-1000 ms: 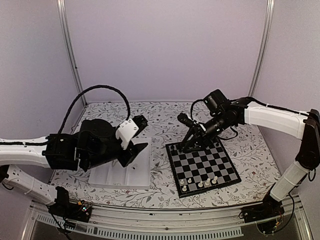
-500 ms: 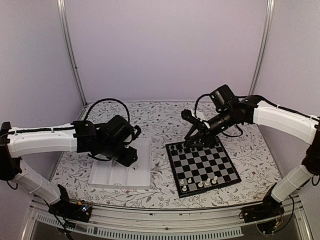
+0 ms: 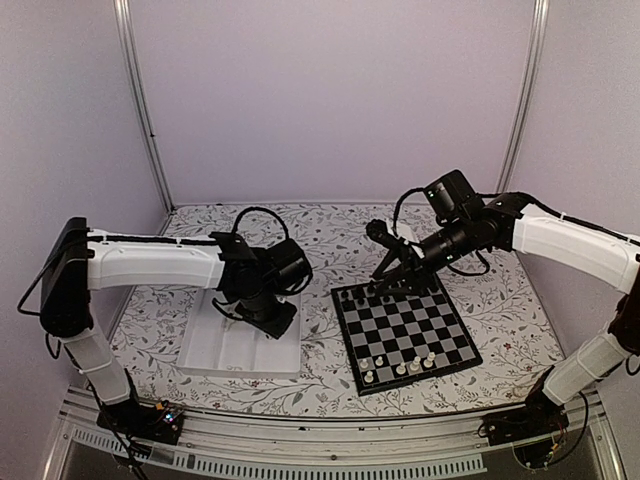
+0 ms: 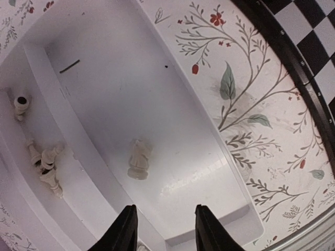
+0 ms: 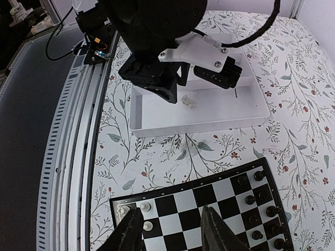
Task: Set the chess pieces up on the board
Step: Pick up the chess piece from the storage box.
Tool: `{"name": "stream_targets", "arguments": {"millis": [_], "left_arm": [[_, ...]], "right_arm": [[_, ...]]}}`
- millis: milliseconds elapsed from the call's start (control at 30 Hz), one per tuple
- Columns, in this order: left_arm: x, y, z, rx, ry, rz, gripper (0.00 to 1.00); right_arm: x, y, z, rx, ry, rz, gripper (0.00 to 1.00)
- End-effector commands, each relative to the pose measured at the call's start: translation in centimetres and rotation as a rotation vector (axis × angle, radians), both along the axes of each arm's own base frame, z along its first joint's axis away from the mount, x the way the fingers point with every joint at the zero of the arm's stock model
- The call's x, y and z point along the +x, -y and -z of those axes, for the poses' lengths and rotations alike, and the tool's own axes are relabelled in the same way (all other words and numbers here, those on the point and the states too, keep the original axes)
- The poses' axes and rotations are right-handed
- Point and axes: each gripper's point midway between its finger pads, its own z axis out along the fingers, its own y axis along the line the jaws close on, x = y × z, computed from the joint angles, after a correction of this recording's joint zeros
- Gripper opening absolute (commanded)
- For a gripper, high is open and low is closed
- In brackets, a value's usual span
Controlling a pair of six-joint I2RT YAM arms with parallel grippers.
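The board (image 3: 410, 330) lies right of centre, with cream-white chess pieces (image 3: 400, 368) along its near edge and black ones (image 5: 250, 200) along its far edge. My right gripper (image 3: 382, 290) hangs open over the board's far-left corner, its fingers (image 5: 131, 232) above empty squares (image 5: 172, 232). My left gripper (image 3: 276, 320) is open over the white tray (image 3: 225, 355). A cream-white knight (image 4: 140, 159) lies on its side just ahead of the left gripper's fingers (image 4: 125, 230), nothing between them (image 4: 166, 230). More white pieces (image 4: 46, 164) lie in the neighbouring compartment.
The tray (image 5: 157, 117) sits on a floral cloth left of the board, a narrow strip of cloth between them. The board's side edge shows at the upper right of the left wrist view. The table's metal front rail (image 5: 78, 157) runs near the board.
My left arm has come down over the tray's right compartment. The right gripper has stayed near the board's far-left corner, rising a little.
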Motion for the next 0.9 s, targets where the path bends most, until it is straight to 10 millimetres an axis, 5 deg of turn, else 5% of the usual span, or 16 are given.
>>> {"name": "stream_targets", "arguments": {"millis": [0,867], "left_arm": [[0.7,-0.7,0.8,0.063,-0.030,-0.016,0.41],[2.0,-2.7,6.2,0.159,-0.136,-0.037,0.34]], "right_arm": [[-0.1,0.2,-0.7,0.021,0.017,0.006,0.41],[-0.2,0.2,0.0,0.013,0.003,0.007,0.42]]}}
